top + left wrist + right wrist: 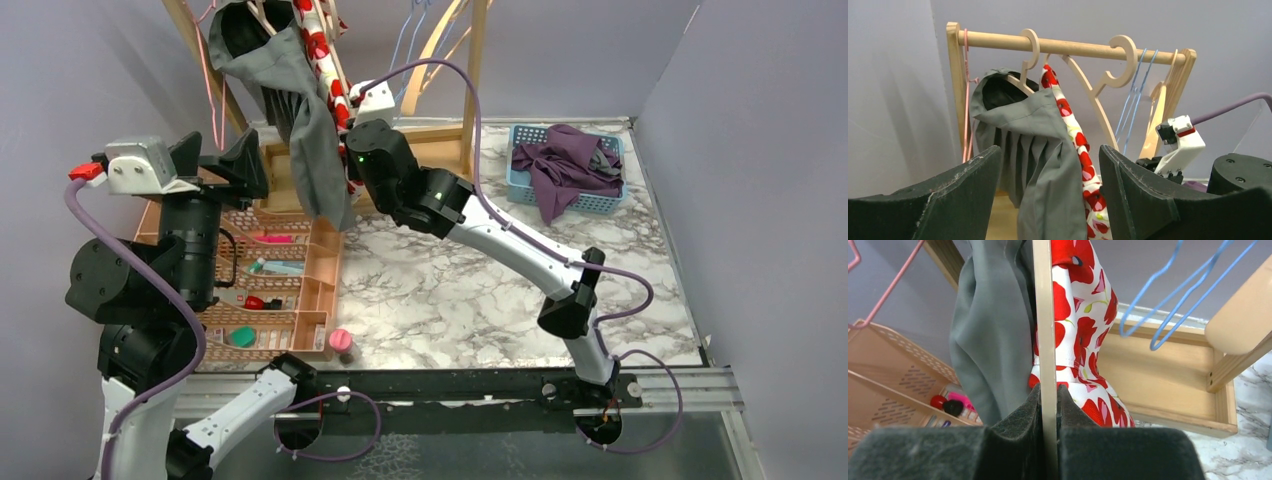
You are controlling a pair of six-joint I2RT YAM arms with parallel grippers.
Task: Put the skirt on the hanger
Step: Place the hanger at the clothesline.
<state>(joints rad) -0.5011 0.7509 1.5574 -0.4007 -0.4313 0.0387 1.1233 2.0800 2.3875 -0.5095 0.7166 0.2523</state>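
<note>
A grey pleated skirt [305,110] is draped over a wooden hanger [1029,46] that hooks on the rack's rail [993,39]. One side of its waistband sits over the hanger's left arm and the rest hangs down. A red-flowered white garment [1073,131] hangs right beside it. My right gripper [1049,400] is shut on another hanger's thin wooden arm [1044,330], to the right of the flowered cloth [1083,330]. In the top view it [352,112] is partly hidden by cloth. My left gripper [1048,200] is open and empty, a little before the skirt [1043,150], also seen from above [222,158].
A second wooden hanger [1122,50], blue wire hangers [1133,100] and a pink wire hanger [967,90] share the rail. A peach organiser tray [325,270] with small items lies at the left. A blue basket [590,204] holds purple cloth at the back right. A pink cap [341,339] is near the front.
</note>
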